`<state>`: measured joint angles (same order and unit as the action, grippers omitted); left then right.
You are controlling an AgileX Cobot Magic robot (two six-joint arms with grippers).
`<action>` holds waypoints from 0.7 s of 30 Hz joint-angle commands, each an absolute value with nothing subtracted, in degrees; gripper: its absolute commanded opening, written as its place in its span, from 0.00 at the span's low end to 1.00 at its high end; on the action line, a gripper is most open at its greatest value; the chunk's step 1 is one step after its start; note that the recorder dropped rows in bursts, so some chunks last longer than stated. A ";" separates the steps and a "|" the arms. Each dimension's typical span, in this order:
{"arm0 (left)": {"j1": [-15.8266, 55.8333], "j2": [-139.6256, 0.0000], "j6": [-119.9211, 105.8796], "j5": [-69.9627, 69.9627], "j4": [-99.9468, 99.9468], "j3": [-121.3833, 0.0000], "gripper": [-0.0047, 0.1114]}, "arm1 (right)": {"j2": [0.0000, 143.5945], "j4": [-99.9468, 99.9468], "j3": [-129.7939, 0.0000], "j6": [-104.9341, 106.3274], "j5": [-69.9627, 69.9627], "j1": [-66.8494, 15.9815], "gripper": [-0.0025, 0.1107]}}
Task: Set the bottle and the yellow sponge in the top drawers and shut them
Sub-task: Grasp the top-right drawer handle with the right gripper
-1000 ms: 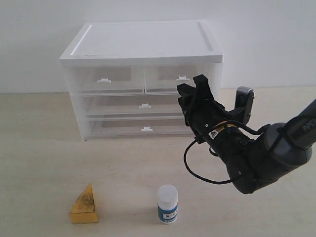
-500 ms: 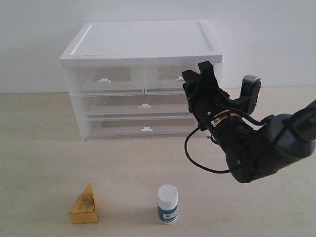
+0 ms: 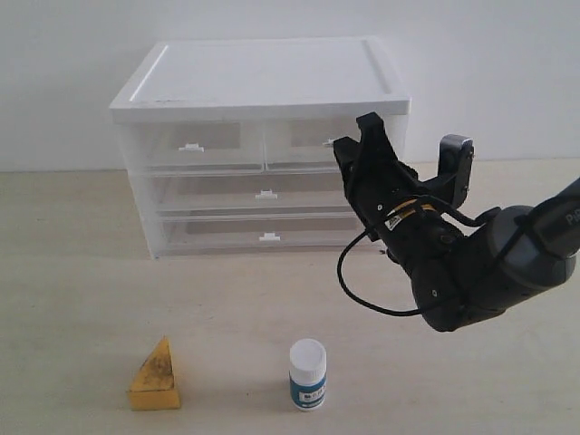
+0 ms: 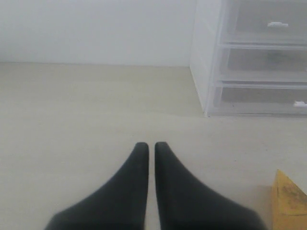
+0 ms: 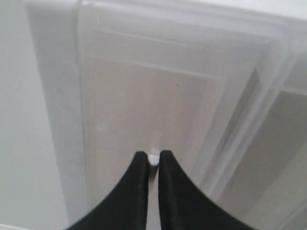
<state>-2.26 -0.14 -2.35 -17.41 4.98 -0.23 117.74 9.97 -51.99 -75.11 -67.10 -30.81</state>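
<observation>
**Right tool** [image 3: 353, 136] (the only arm in the exterior view), at centre right of the frame, meets the front of the right-hand one of the top drawers [image 3: 304, 140]. In the right wrist view the right tool [image 5: 153, 155] has its two dark fingers drawn almost together. They pinch the small white clip handle [image 5: 154, 158], which shows as a bright spot between their tips. The drawer front behind it stands flush with the cabinet [image 3: 263, 82].

**Left tool** [image 4: 149, 144] has its fingers nearly meeting, with only a thin slit between them. It grips nothing and hangs over bare table [image 4: 72, 110]. A corner of the yellow sponge [image 4: 289, 201] shows at the lower right of that frame.

**Task objects.** The bottle [image 3: 307, 374] stands upright on the table [image 3: 91, 272] at lower centre. The yellow sponge [image 3: 156, 375] stands at lower left, well apart from the bottle. Both are outside the cabinet.

**Change.** Against the frame one second earlier, the right tool has risen and now covers most of the handle that was then plainly visible. Since half a second ago it has shifted slightly to the left. The bottle, the sponge and both drawers lie as before.
</observation>
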 commanded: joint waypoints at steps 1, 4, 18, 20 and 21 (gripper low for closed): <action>-2.07 0.00 -2.64 -16.72 4.92 0.00 0.08 | 117.28 9.09 -52.69 -74.19 -69.96 -30.90 0.02; -2.07 0.00 -2.64 -16.72 4.92 0.00 0.08 | 117.28 8.37 -52.69 -74.48 -69.96 -30.90 0.02; -2.07 0.00 -2.64 -16.72 4.92 0.00 0.08 | 115.79 9.29 -49.64 -76.29 -69.96 -31.96 0.02; -2.07 0.00 -2.64 -16.72 4.92 0.00 0.08 | 114.70 9.29 -49.07 -76.12 -69.96 -31.96 0.02; -2.07 0.00 -2.64 -16.72 4.92 0.00 0.08 | 113.76 9.29 -48.49 -75.68 -69.96 -31.96 0.02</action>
<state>-2.26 -0.14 -2.35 -17.41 4.98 -0.23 116.42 10.61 -49.41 -76.51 -68.13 -31.94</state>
